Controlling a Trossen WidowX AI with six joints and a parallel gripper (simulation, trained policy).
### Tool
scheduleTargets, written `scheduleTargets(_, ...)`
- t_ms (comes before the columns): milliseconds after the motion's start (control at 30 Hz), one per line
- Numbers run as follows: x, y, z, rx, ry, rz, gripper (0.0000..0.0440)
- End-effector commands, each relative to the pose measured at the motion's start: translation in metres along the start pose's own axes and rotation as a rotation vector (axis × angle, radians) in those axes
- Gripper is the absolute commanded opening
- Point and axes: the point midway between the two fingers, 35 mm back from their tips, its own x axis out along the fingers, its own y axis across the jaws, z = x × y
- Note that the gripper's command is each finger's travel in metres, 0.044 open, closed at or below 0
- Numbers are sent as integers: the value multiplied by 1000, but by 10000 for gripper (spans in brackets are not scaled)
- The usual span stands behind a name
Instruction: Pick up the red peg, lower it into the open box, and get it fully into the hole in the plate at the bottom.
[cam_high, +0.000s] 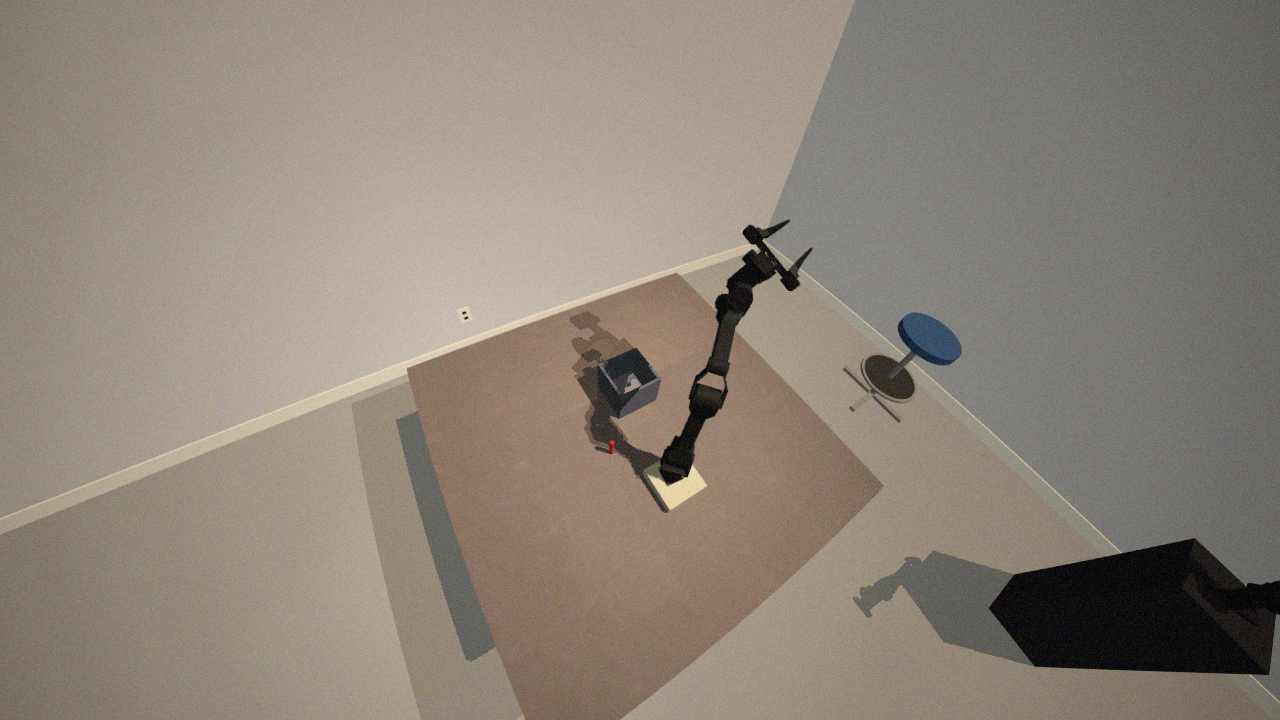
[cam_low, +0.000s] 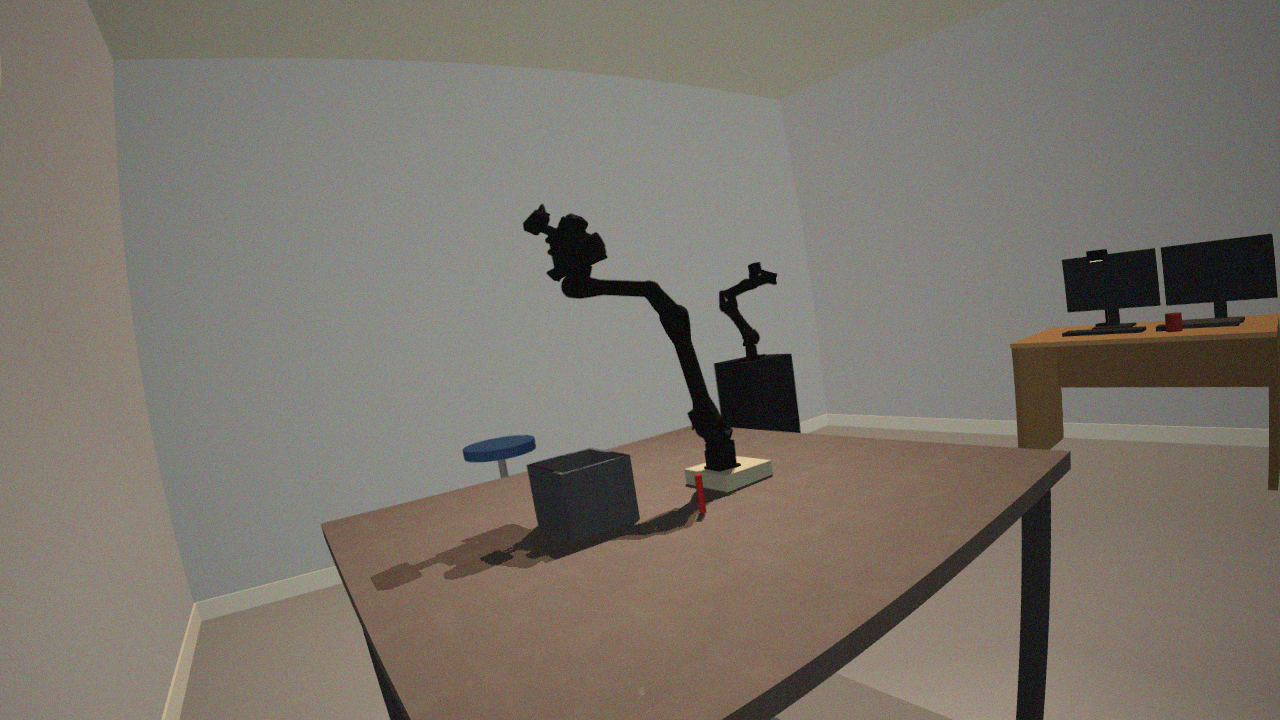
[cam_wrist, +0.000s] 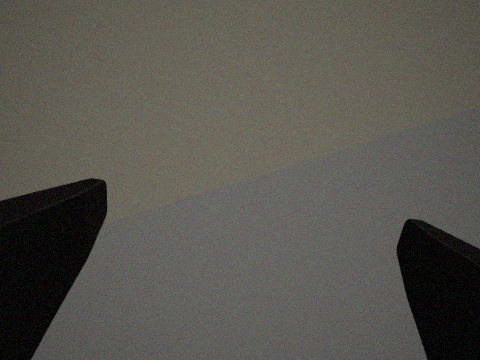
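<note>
Brown and broad, the surface (cam_high: 760, 501) (cam_low: 716, 573) carries the red peg (cam_high: 612, 446) (cam_low: 699, 495), upright near the arm's pale base, right of the open box (cam_high: 637, 397) (cam_low: 586, 501) in the exterior view. High above, the pincer (cam_high: 801, 234) (cam_wrist: 255, 216) spreads wide, holding nothing, aimed at wall and ceiling. Nothing looks done: grasping, lowering into the box and seating all remain.

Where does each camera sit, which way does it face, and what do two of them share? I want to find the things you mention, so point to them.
Top: high above the table (cam_high: 760, 555) (cam_low: 716, 573), looking steeply down; the whole arm shows, its gripper (cam_high: 800, 234) (cam_wrist: 255, 216) open.
Exterior: beyond a table edge, looking across it towards the arm and walls; the arm shows in full.
Wrist: on the hand, facing wall and ceiling; only two fingertips show.
Top and exterior share the box (cam_high: 637, 401) (cam_low: 586, 501), red peg (cam_high: 612, 447) (cam_low: 700, 495) and blue stool (cam_high: 929, 338) (cam_low: 499, 448).
</note>
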Motion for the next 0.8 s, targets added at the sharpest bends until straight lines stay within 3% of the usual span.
scheduleTargets(0, -1, 1, -5, -10, 18, 2, 424)
scheduleTargets(33, -2, 3, -11, -18, 39, 7, 440)
scheduleTargets(367, -26, 37, -55, 20, 268, 95, 440)
scheduleTargets(767, -70, 82, -69, 214, 517, 199, 440)
